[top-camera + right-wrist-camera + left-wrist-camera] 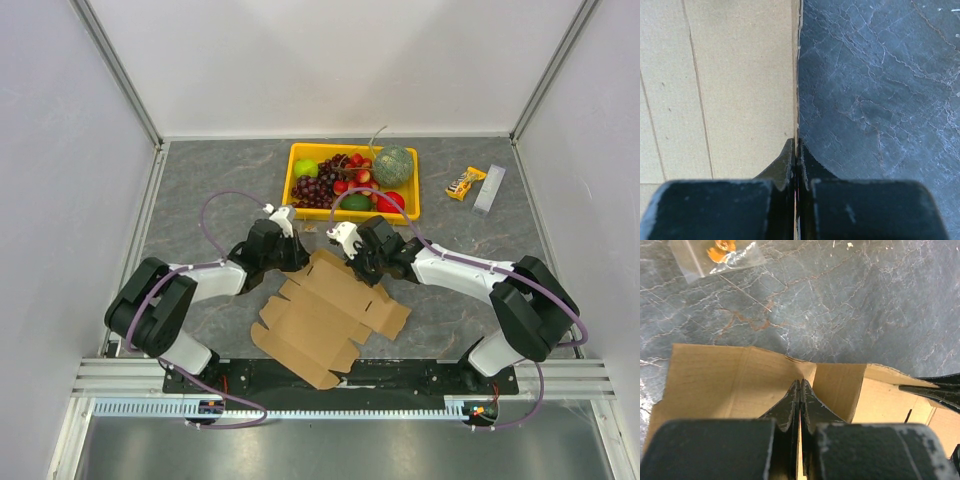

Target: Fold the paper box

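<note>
Cardboard up close: one paper box [330, 315] lies spread on the desk [195, 190] by our bases. Further out, our left end effector [800, 387] and right end effector [796, 145], two in all, each pinch its far edge; we should raise both evenly along the crease. Beyond sits one yellow tray [293, 170].

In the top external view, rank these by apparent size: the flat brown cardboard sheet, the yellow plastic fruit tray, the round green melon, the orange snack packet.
1. the flat brown cardboard sheet
2. the yellow plastic fruit tray
3. the round green melon
4. the orange snack packet, slightly smaller than the melon
</note>
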Controlling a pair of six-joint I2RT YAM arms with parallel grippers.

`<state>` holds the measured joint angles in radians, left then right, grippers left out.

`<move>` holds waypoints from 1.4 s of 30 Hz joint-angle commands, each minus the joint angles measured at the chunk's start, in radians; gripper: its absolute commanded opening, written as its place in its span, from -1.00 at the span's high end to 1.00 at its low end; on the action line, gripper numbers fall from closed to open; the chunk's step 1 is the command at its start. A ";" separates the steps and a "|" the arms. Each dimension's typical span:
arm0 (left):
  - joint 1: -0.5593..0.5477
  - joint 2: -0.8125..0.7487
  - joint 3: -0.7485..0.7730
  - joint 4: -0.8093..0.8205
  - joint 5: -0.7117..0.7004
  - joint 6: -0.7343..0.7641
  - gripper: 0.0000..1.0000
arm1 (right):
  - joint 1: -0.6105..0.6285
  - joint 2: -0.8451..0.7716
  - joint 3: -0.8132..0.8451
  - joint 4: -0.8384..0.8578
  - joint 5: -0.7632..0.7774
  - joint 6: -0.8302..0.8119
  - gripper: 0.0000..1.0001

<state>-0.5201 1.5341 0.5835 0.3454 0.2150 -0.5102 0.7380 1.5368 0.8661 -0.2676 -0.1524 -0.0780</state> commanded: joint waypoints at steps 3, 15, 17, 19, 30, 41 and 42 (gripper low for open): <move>-0.041 -0.011 0.019 0.037 -0.028 -0.036 0.96 | 0.006 -0.012 0.004 0.045 -0.001 0.015 1.00; -0.106 0.054 0.098 0.035 -0.035 -0.047 0.96 | 0.006 0.005 0.001 0.047 -0.029 0.017 1.00; -0.109 0.060 0.110 0.033 -0.036 -0.048 0.96 | 0.006 0.006 -0.001 0.048 -0.029 0.017 1.00; -0.109 0.060 0.113 0.027 -0.039 -0.047 0.96 | 0.006 0.005 -0.002 0.048 -0.027 0.017 1.00; -0.080 -0.090 0.052 -0.123 -0.180 -0.016 0.96 | 0.006 -0.027 -0.032 0.056 0.039 0.043 1.00; 0.042 -0.241 -0.017 -0.273 -0.255 0.027 0.96 | 0.006 -0.032 -0.032 0.045 0.053 0.038 1.00; 0.042 -0.246 -0.025 -0.279 -0.255 0.029 0.96 | 0.006 -0.033 -0.030 0.041 0.057 0.038 1.00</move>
<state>-0.4824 1.3205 0.5911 0.1261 0.0055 -0.5236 0.7380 1.5368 0.8398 -0.2466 -0.1211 -0.0437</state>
